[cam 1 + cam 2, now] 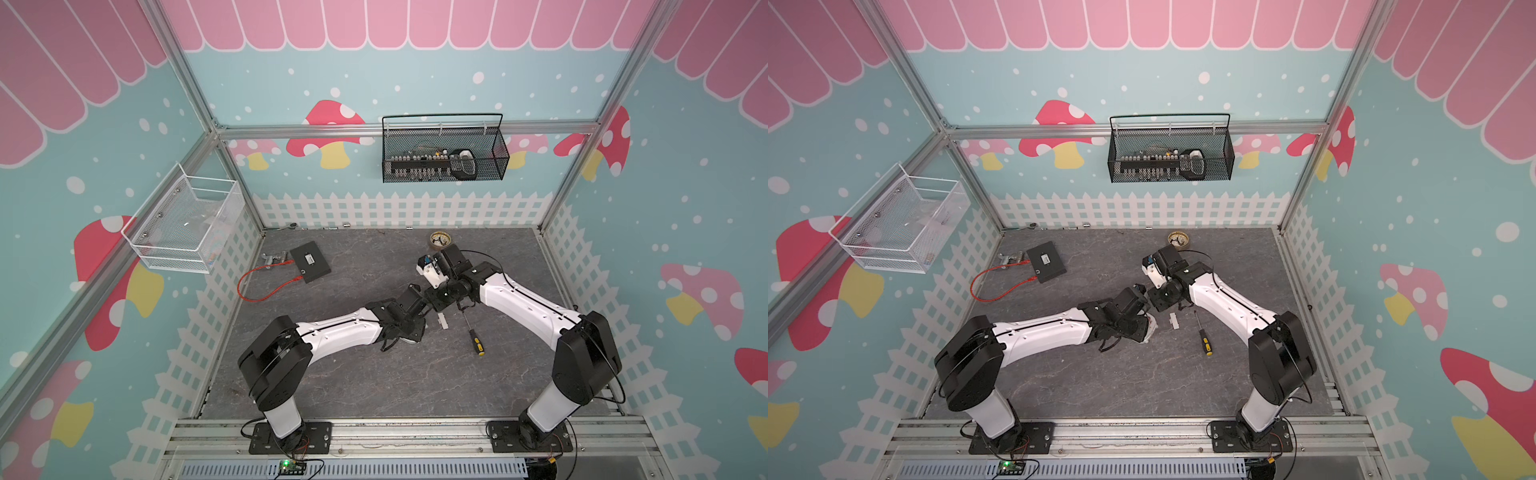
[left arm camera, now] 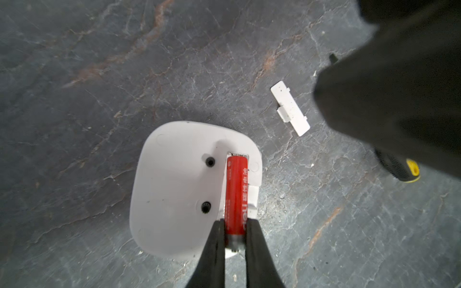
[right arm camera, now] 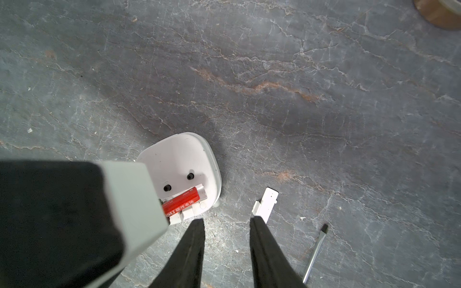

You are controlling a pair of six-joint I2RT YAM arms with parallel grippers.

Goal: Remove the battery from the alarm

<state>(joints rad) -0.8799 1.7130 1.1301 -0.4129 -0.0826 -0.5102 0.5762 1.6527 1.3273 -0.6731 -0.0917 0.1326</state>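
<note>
The white cover (image 2: 290,111) is already off, laid on the surface (image 2: 99,74) just right of the alarm (image 2: 174,184). The battery (image 2: 236,194) is still seated in the alarm's back recess, 1 end clenched by the left pincer (image 2: 235,222). Lifting it out is left. The right pincer (image 3: 227,220) is held released, empty.

The left arm's glossy white moulded shell (image 1: 340,332) and the right arm's matching white shell (image 1: 523,303) sit between bulky matte black joint housings (image 1: 274,361). A thin black cable runs along each shell. Flat black base plates (image 1: 320,436) show small screws, with red and black wires beside them. The left gripper (image 2: 235,221) and right gripper (image 3: 228,219) have slim, tapering black fingers (image 2: 212,254).
</note>
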